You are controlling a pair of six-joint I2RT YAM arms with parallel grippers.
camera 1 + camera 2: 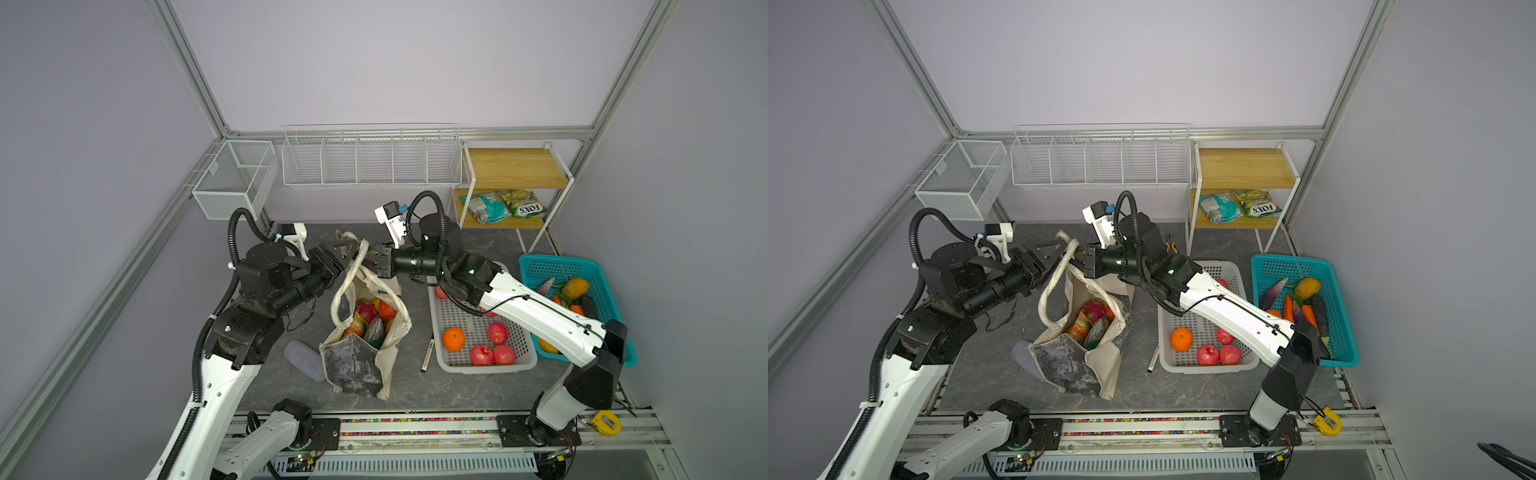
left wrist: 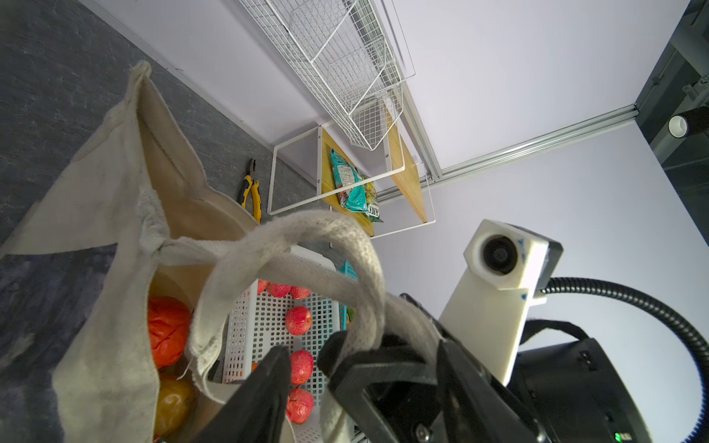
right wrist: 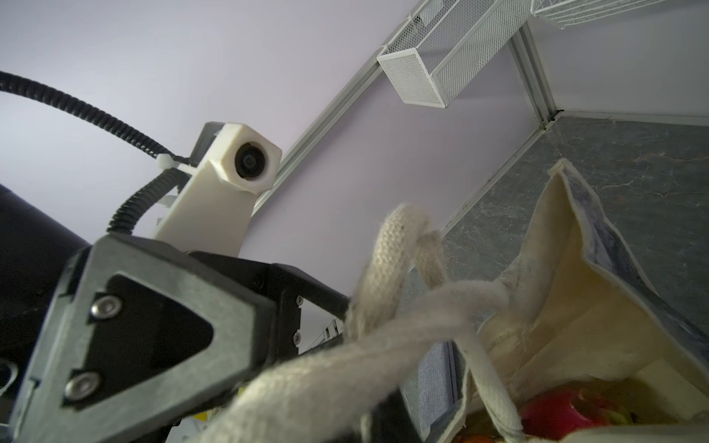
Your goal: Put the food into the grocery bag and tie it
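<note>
In both top views the canvas tote (image 1: 357, 368) stands mid-bench with its mouth up and toy fruit (image 1: 365, 311) and packets inside. The right tool (image 1: 371, 262) is clenched on a strap handle (image 1: 344, 286) above the far rim, probably to keep it taut for tying. The left tool (image 1: 341, 254) faces it with jaws apart, pinching nothing. A white perforated basket (image 1: 515, 362) stands near on the right, with a marker (image 1: 428, 355) between them. A grey pouch (image 1: 301, 359) lies just beside the tote's other side. The bench behind the tote is free.

In the left wrist view the straps cross in a loose loop over the mouth. Pliers (image 2: 251, 190) lie by the shelf rack (image 2: 295, 207), where two snack packets (image 2: 351, 188) remain.

In the right wrist view the crossing hangs between both tools, well above the tote's rim, so there is still slack.
</note>
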